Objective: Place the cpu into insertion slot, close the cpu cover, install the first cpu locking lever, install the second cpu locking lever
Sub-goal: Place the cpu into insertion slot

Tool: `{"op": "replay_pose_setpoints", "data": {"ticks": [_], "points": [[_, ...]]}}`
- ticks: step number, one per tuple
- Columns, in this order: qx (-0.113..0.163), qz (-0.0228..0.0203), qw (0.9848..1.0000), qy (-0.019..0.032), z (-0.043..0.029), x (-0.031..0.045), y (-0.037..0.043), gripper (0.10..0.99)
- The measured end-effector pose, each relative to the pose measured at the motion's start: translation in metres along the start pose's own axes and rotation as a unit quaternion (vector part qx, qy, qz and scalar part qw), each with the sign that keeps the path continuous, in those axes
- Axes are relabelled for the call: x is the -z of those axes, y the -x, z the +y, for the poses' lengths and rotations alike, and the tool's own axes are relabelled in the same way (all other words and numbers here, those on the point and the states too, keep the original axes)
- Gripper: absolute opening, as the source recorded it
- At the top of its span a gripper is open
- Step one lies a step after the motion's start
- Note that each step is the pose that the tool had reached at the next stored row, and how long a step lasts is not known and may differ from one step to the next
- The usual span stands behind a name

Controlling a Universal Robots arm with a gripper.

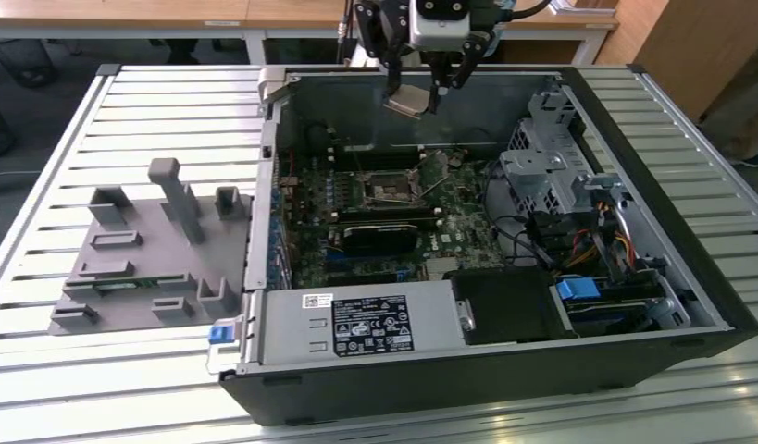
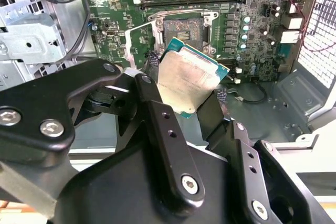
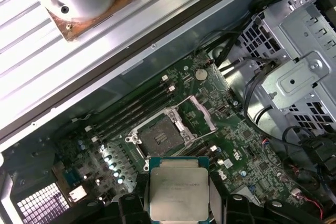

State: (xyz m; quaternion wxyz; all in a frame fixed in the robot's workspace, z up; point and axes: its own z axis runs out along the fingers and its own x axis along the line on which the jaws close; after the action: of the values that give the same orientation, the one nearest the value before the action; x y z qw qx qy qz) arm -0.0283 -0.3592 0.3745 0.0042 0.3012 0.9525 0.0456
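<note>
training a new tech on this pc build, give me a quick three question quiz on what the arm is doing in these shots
1. True or false: the cpu already sits in the insertion slot.
2. The cpu cover is: A) shut over the slot, B) swung open beside the slot, C) gripped by the hand.
3. Fill in: the hand is shut on the ____.

Key:
1. False. The cpu is held in the air and the slot is bare.
2. B
3. cpu
</note>
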Motion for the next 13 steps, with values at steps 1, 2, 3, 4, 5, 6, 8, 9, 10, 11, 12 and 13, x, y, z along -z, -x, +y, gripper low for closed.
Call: {"op": "replay_pose_setpoints", "data": {"ticks": [1,2,3,4,5,6,8,9,10,11,12,13], "points": [[-0.002,-0.0002,1.0,0.0,0.0,0.0,0.0,0.541],[-0.003,-0.0003,1.0,0.0,0.0,0.0,0.0,0.541],[-0.005,-0.0005,1.0,0.0001,0.0,0.0,0.0,0.541],[-0.007,-0.0006,1.0,0.0001,0.0,0.0,0.0,0.541],[-0.009,-0.0008,1.0,0.0002,0.0,0.0,0.0,0.541],[-0.011,-0.001,0.9999,0.0002,0.0,0.0,0.0,0.541],[-0.014,-0.0013,0.9999,0.0002,0.0,0.0,0.0,0.541],[-0.015,-0.0014,0.9999,0.0003,0.0,0.0,0.0,0.541],[-0.017,-0.0016,0.9998,0.0003,0.0,0.0,0.0,0.541],[-0.019,-0.0017,0.9998,0.0004,0.0,0.0,0.0,0.541],[-0.021,-0.0019,0.9998,0.0004,0.0,0.0,0.0,0.541],[-0.022,-0.002,0.9997,0.0004,0.0,0.0,0.0,0.541]]}}
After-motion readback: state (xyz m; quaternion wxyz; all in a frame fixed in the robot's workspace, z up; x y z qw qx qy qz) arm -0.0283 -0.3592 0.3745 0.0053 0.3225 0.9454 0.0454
